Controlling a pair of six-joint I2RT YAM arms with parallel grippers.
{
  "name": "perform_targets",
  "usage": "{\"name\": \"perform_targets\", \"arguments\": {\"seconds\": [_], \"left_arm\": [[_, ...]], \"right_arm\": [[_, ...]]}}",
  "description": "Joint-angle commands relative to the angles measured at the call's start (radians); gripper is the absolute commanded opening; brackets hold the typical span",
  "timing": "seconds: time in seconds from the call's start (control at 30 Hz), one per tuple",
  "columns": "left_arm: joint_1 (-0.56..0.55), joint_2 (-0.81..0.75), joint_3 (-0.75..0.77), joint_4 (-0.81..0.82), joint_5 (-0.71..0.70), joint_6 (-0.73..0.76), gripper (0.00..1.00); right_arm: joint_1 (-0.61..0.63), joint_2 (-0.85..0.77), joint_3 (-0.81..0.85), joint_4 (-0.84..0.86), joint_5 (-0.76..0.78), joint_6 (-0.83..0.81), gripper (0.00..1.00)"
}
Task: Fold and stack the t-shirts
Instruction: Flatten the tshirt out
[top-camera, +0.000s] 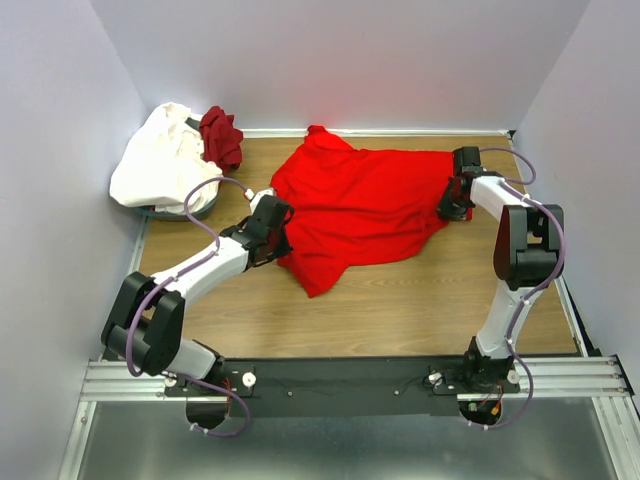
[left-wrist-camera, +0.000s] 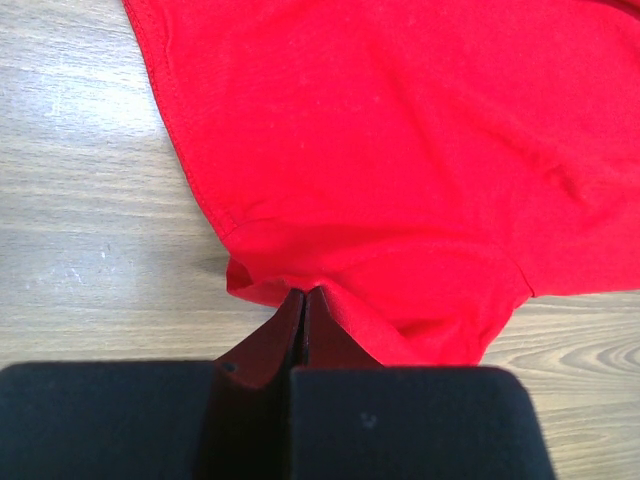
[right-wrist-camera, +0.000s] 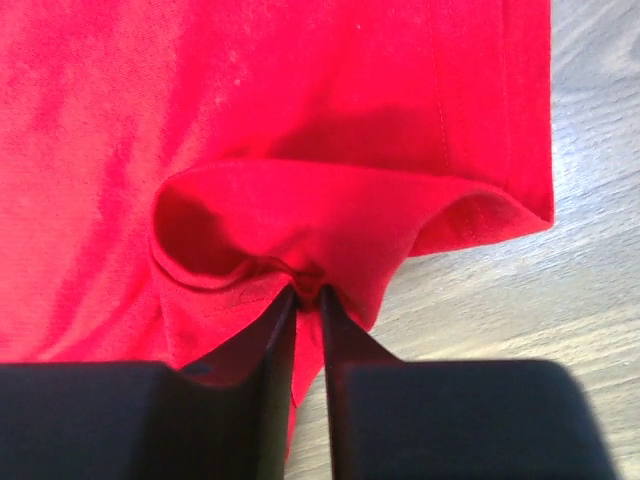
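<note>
The bright red t-shirt (top-camera: 360, 205) lies spread and rumpled across the middle of the wooden table (top-camera: 400, 300). At its left edge my left gripper (top-camera: 272, 222) is shut, its tips (left-wrist-camera: 305, 292) pinching a fold of the red t-shirt's (left-wrist-camera: 400, 150) hem. At the shirt's right edge my right gripper (top-camera: 455, 205) has its jaws nearly together (right-wrist-camera: 307, 290), with a bunched fold of the red t-shirt (right-wrist-camera: 300, 120) between the tips. The white t-shirt (top-camera: 160, 160) lies heaped at the back left, and the maroon t-shirt (top-camera: 222, 135) is crumpled against it.
A grey rim (top-camera: 190, 213) shows under the white heap. Grey walls close in the table on the left, back and right. A metal rail (top-camera: 350, 380) with both arm bases runs along the near edge. Bare wood (left-wrist-camera: 90, 200) shows in front of the red shirt.
</note>
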Motion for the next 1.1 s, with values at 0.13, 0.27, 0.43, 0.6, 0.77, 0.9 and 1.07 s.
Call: {"name": "perform_targets", "arguments": {"seconds": [0.13,0.27,0.43,0.6,0.77,0.9,1.07], "left_arm": [[0.006,0.016,0.024,-0.008,-0.005,0.015,0.00],[0.006,0.016,0.023,-0.008,-0.002,0.013,0.00],[0.006,0.012,0.021,-0.014,-0.005,0.013,0.00],[0.006,0.009,0.018,-0.014,-0.004,0.010,0.00],[0.006,0.007,0.020,-0.017,-0.005,0.010,0.00],[0.006,0.005,0.020,-0.018,-0.005,0.010,0.00],[0.006,0.008,0.017,-0.012,-0.002,0.010,0.00]], "right_arm": [[-0.007,0.013,0.033,0.014,0.005,-0.011,0.23],[-0.007,0.019,0.041,0.014,0.014,-0.015,0.28],[-0.007,0.016,0.052,0.014,0.011,-0.021,0.39],[-0.008,0.027,0.081,0.012,-0.006,-0.032,0.42],[-0.007,0.038,0.072,0.014,-0.014,-0.038,0.41],[-0.008,0.033,0.049,0.012,-0.012,-0.040,0.40],[-0.008,0.018,0.019,0.015,-0.018,-0.038,0.40]]}}
